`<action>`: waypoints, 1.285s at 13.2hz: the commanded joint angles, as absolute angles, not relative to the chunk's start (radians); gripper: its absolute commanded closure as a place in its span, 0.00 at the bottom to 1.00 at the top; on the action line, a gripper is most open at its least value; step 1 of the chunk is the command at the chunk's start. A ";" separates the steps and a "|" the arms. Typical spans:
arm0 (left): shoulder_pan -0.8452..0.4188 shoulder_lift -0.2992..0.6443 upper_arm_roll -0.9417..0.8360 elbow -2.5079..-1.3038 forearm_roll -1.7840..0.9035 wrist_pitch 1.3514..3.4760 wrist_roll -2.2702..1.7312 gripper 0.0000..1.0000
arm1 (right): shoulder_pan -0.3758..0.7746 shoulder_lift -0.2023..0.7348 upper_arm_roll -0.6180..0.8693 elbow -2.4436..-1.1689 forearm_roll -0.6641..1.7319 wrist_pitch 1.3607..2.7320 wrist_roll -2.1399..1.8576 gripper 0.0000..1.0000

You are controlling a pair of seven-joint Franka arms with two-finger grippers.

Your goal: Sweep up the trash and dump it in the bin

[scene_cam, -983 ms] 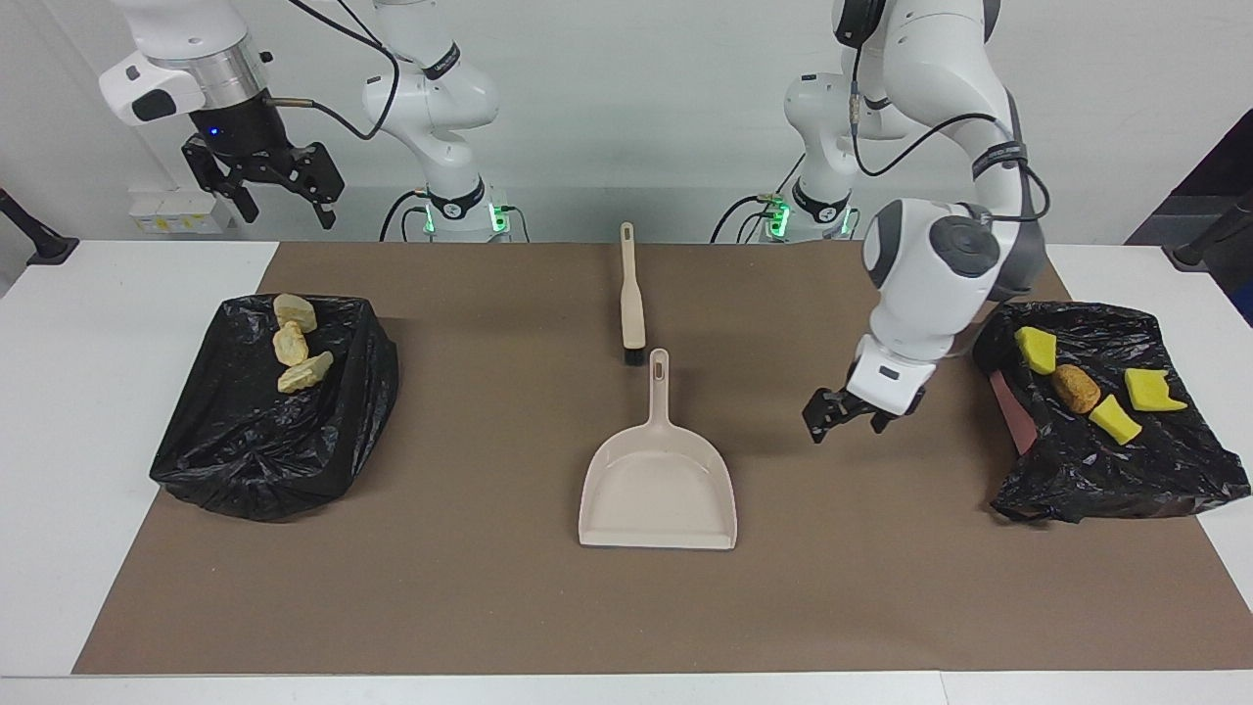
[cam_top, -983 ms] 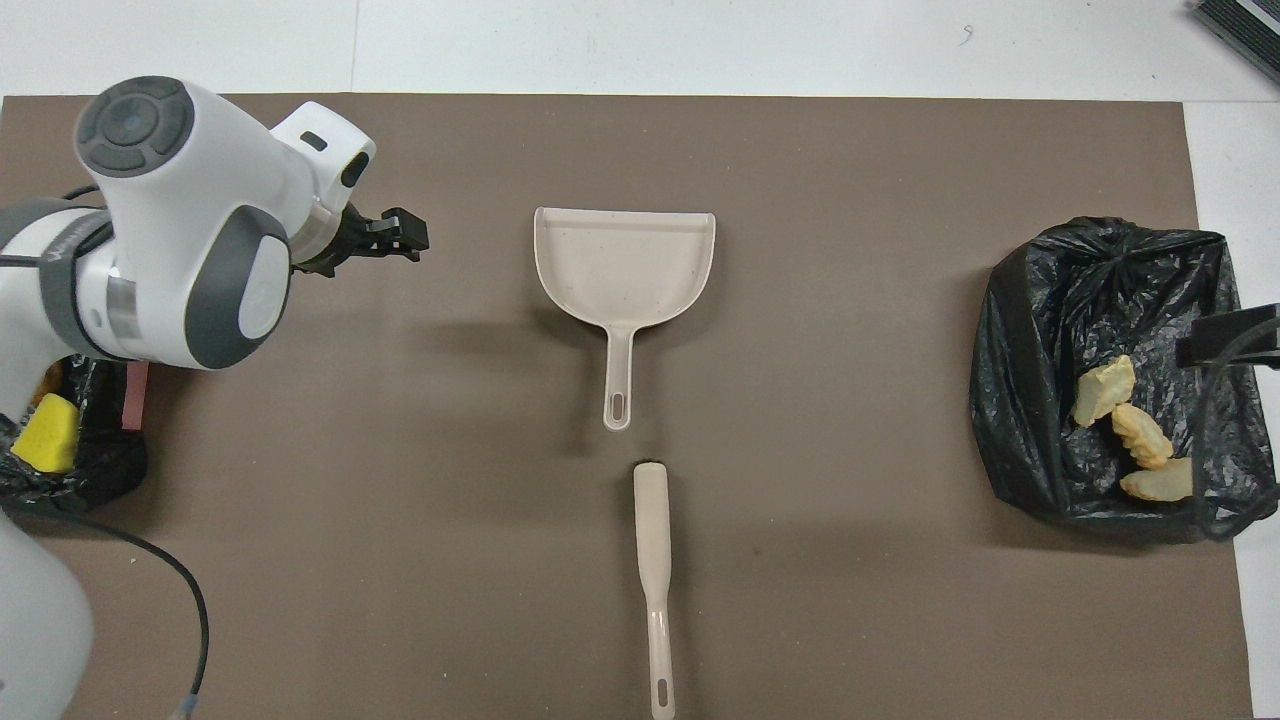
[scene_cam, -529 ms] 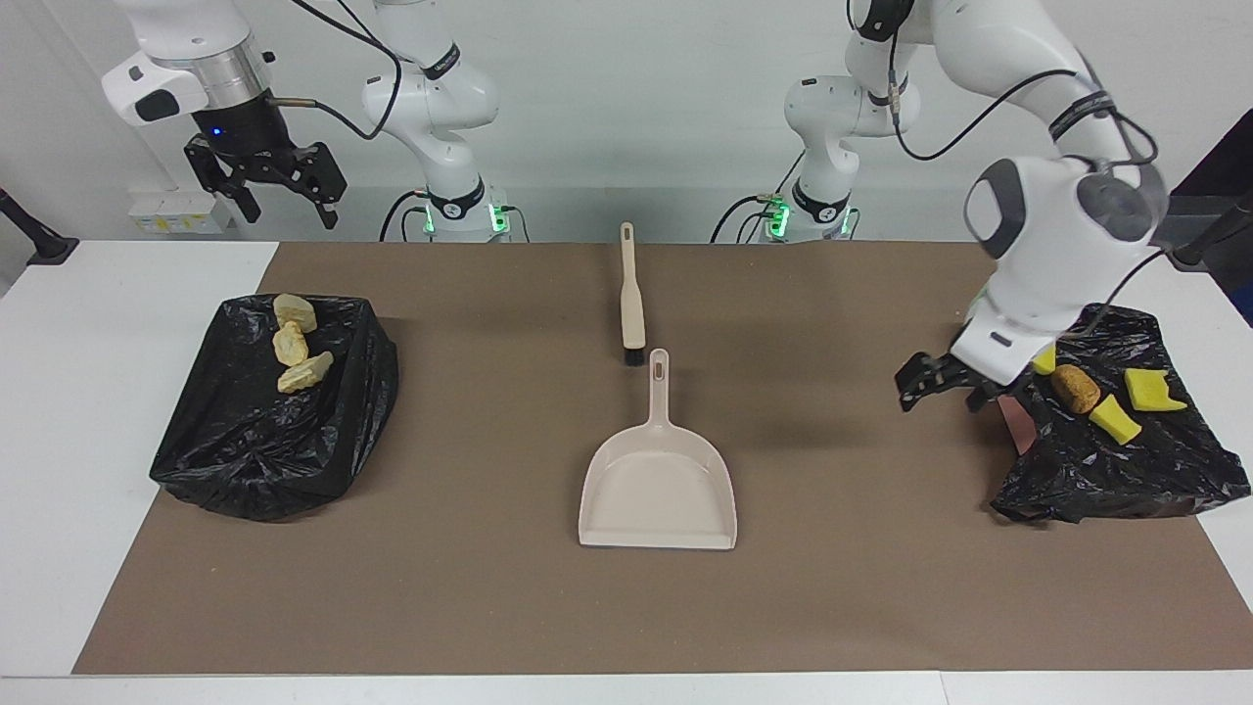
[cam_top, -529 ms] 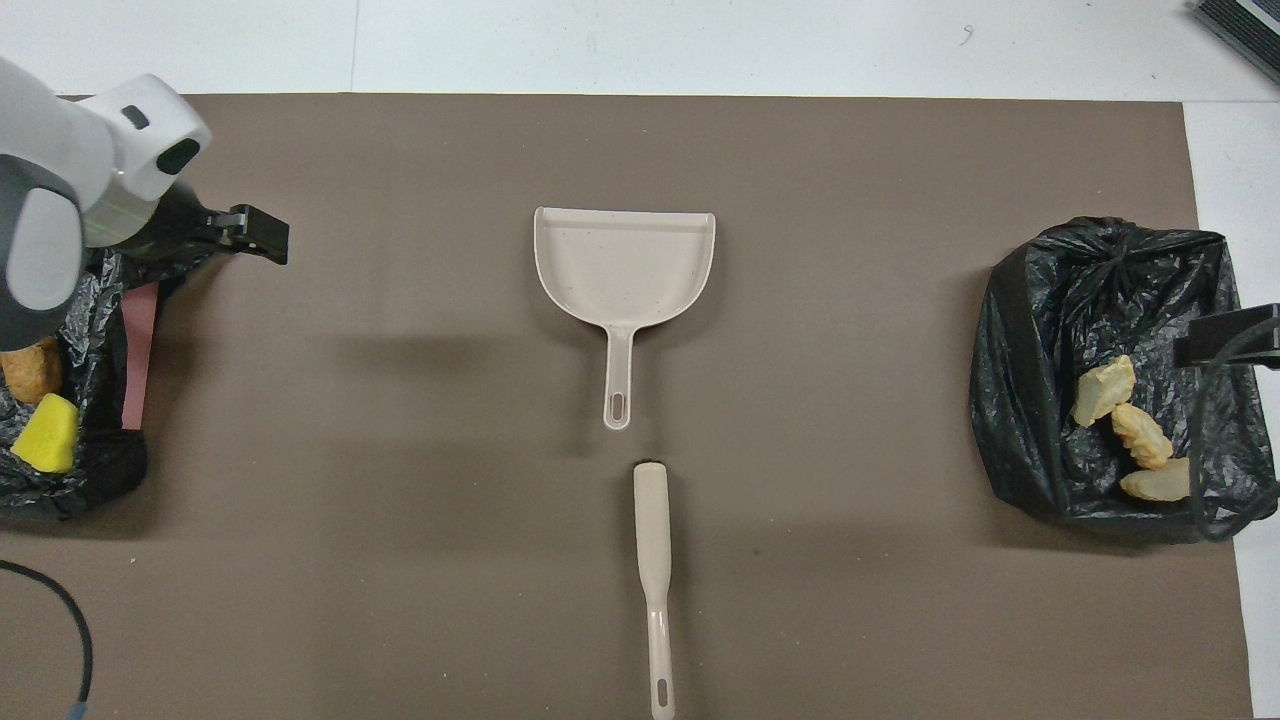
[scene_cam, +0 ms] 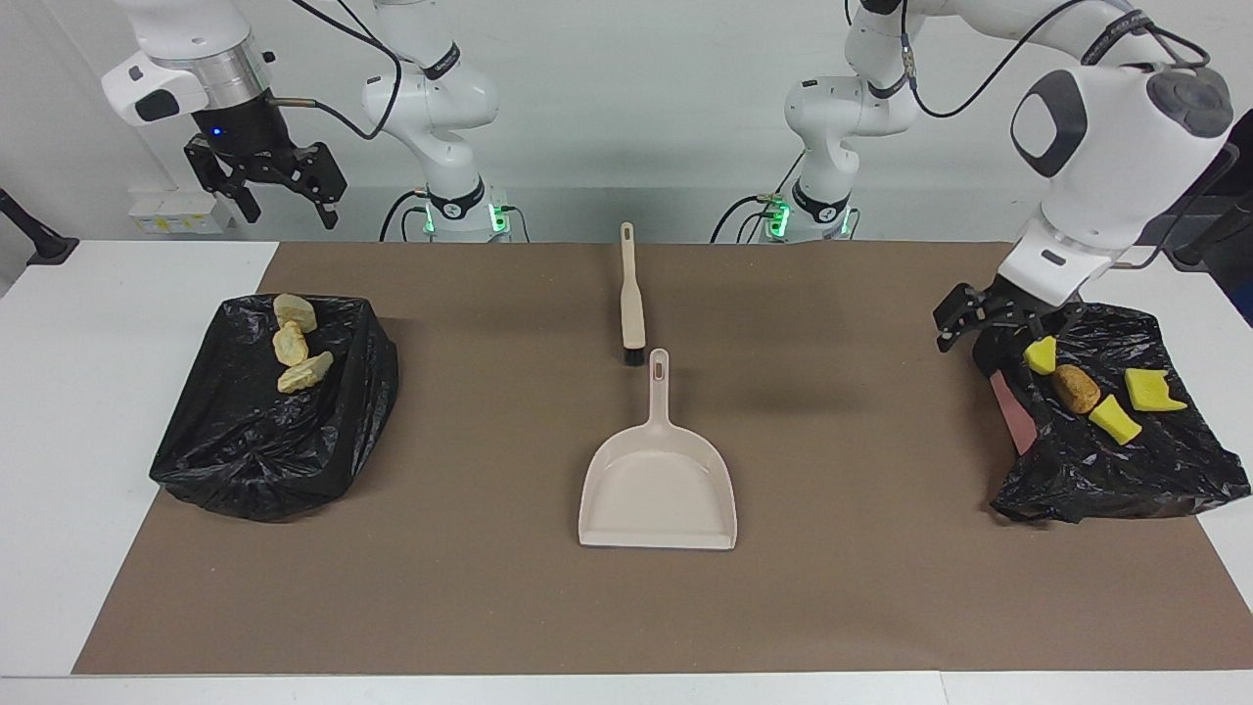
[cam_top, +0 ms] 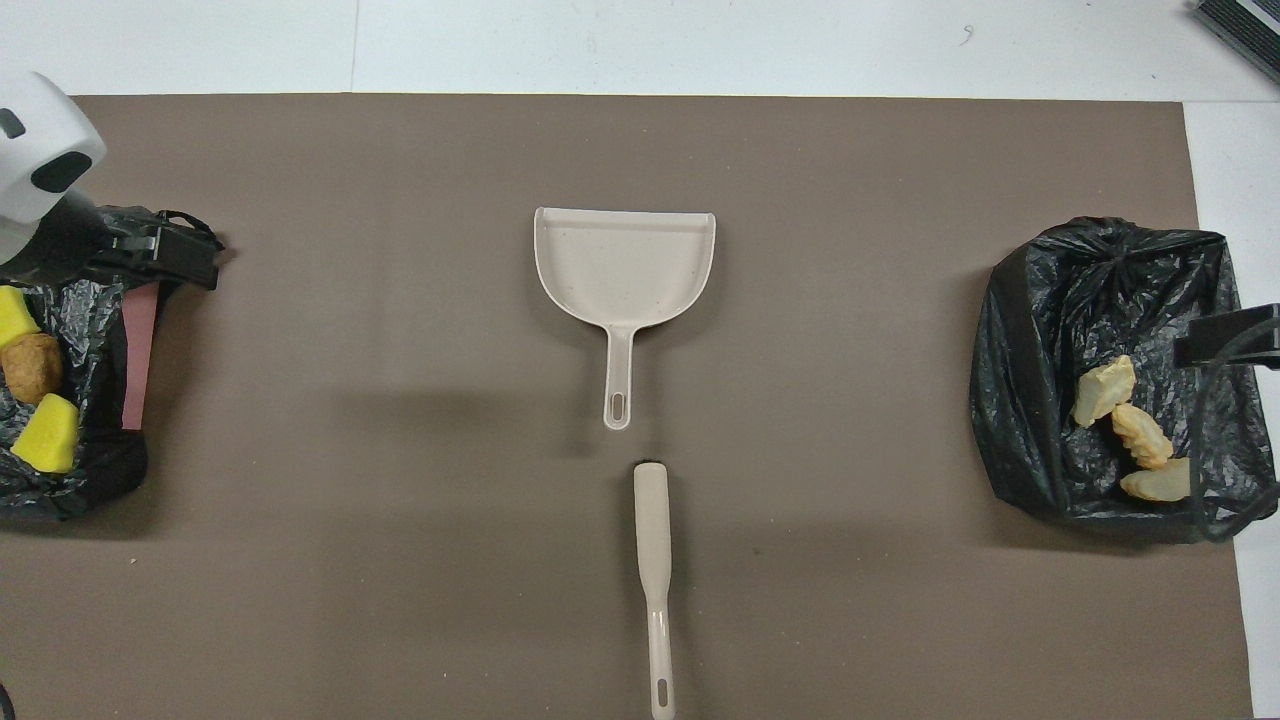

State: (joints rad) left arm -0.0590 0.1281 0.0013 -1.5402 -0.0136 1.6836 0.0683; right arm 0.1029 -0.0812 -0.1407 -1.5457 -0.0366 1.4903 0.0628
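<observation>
**Entry: table at the close of a sweep-and-dump job**

- **Left gripper** [scene_cam: 994,323]: over the last second it has travelled from above the bare mat, off to one side of the dustpan, out to the left arm's end of the table, rising as it went. It now hangs over the mat-side edge of the bin bag there, fingers spread, holding nothing.
- **Right gripper** [scene_cam: 264,186]: waits high above the right arm's end, over the edge of the other bag; fingers apart, empty, unmoved across the second.
- **Bin bag, left arm's end** [scene_cam: 1155,470]: black liner lying directly under and just past the left gripper. Holds three yellow wedges [scene_cam: 1116,419] and the brown lump [scene_cam: 1076,388], all below the gripper and clear of its fingers.
- **Bin bag, right arm's end** [scene_cam: 255,441]: black liner below the right gripper. Holds three tan striped pieces [scene_cam: 291,343], bunched near its robot-side rim.
- **Dustpan** [scene_cam: 658,490]: flat on the mat at mid-table, well apart from both grippers, pan empty.
- **Brush** [scene_cam: 631,294]: lies in line with the dustpan handle, bristle end almost touching it; not held.
- **Mat** [scene_cam: 489,587]: no loose pieces visible on it.

**Assessment:** every piece of trash sits in a bag and both tools are set down, so the left arm's withdrawal reads as a retreat after the last dump; the job appears finished or nearly so.
</observation>
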 commanded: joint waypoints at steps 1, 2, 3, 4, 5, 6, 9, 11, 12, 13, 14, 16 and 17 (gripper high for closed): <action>-0.058 0.054 0.005 -1.555 0.021 1.597 0.086 0.00 | 0.101 -0.100 -0.144 -1.563 -0.017 1.494 0.032 0.00; -0.060 0.042 0.008 -1.554 0.020 1.579 0.086 0.00 | 0.101 -0.100 -0.144 -1.565 -0.017 1.494 0.032 0.00; -0.060 0.026 0.008 -1.554 0.021 1.557 0.086 0.00 | 0.101 -0.100 -0.144 -1.563 -0.017 1.494 0.032 0.00; -0.058 0.008 0.006 -1.563 0.020 1.545 0.089 0.00 | 0.101 -0.100 -0.144 -1.563 -0.017 1.494 0.034 0.00; -0.058 -0.011 0.006 -1.581 0.020 1.531 0.090 0.00 | 0.101 -0.100 -0.144 -1.563 -0.017 1.494 0.032 0.00; -0.058 -0.014 0.006 -1.589 0.020 1.528 0.091 0.00 | 0.101 -0.100 -0.144 -1.563 -0.017 1.494 0.032 0.00; -0.058 -0.012 0.006 -1.580 0.018 1.523 0.086 0.00 | 0.101 -0.100 -0.144 -1.563 -0.017 1.494 0.032 0.00; -0.055 -0.005 0.006 -1.551 0.012 1.477 0.083 0.00 | 0.101 -0.100 -0.144 -1.563 -0.017 1.494 0.032 0.00; -0.055 -0.009 0.006 -1.543 0.018 1.461 0.083 0.00 | 0.101 -0.100 -0.144 -1.563 -0.017 1.494 0.032 0.00; -0.057 -0.009 0.006 -1.534 0.014 1.444 0.083 0.00 | 0.101 -0.100 -0.144 -1.565 -0.017 1.494 0.032 0.00; -0.055 -0.005 0.006 -1.525 0.008 1.425 0.083 0.00 | 0.101 -0.100 -0.144 -1.563 -0.017 1.494 0.032 0.00; -0.057 -0.002 0.005 -1.519 0.005 1.419 0.081 0.00 | 0.101 -0.100 -0.144 -1.563 -0.017 1.494 0.032 0.00; -0.058 0.000 0.005 -1.500 0.003 1.416 0.080 0.00 | 0.101 -0.100 -0.144 -1.563 -0.017 1.494 0.032 0.00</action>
